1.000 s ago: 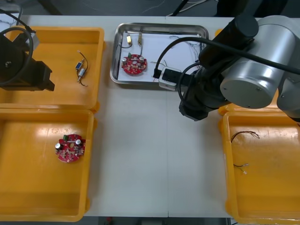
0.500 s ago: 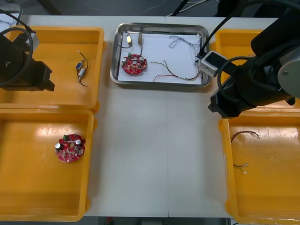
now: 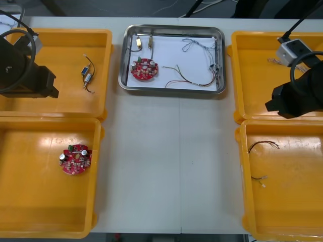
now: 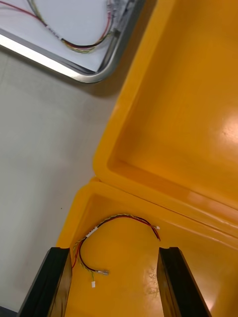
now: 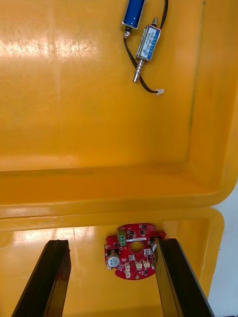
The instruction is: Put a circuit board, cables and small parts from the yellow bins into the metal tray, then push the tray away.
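The right gripper (image 4: pixel 114 257) hangs with jaws apart and empty over the far right yellow plastic bin (image 4: pixel 130 290), a thin red and yellow cable (image 4: pixel 121 216) lying loose on the floor of the near right bin. Light and limp, the cable should lift easily; a pinch at mid-curve, clear of its small end plugs, looks safest. The left gripper (image 5: pixel 111 243), jaws also apart, waits above the left bins (image 3: pixel 60 55). The shiny rectangular metal tray (image 3: pixel 171 89), far on the bench (image 3: pixel 161 161), already holds a round red circuit board (image 3: pixel 144 69).
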Available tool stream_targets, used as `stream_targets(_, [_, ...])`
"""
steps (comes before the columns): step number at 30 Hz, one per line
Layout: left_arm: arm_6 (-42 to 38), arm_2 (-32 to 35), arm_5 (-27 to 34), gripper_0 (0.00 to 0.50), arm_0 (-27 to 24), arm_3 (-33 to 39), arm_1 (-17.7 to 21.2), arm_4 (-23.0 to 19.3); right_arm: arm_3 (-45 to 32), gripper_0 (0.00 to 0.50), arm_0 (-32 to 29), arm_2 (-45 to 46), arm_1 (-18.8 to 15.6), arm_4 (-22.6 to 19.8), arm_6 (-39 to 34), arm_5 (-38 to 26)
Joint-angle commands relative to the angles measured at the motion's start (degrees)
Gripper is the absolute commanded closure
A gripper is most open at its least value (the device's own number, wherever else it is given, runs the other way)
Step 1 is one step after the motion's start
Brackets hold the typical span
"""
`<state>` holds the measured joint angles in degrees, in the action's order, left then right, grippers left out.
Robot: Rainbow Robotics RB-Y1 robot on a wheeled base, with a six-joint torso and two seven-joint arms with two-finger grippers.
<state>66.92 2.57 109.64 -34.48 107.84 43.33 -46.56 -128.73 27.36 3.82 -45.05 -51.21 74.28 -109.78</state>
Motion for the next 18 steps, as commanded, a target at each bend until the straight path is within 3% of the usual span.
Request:
stream_targets(1, [-3.2,-0.63,0.36,0.0,0.82,1.76,2.47,0.5,-1.79,0.0,-3.45,4.79,-4.17,0.76,-4.31,-0.22])
stream_targets(18, [-3.2,-0.63,0.36,0.0,0.82,1.76,2.47,0.5,0.5,0.0,-12.33,17.36,-5.4,4.01,-7.04,-0.22])
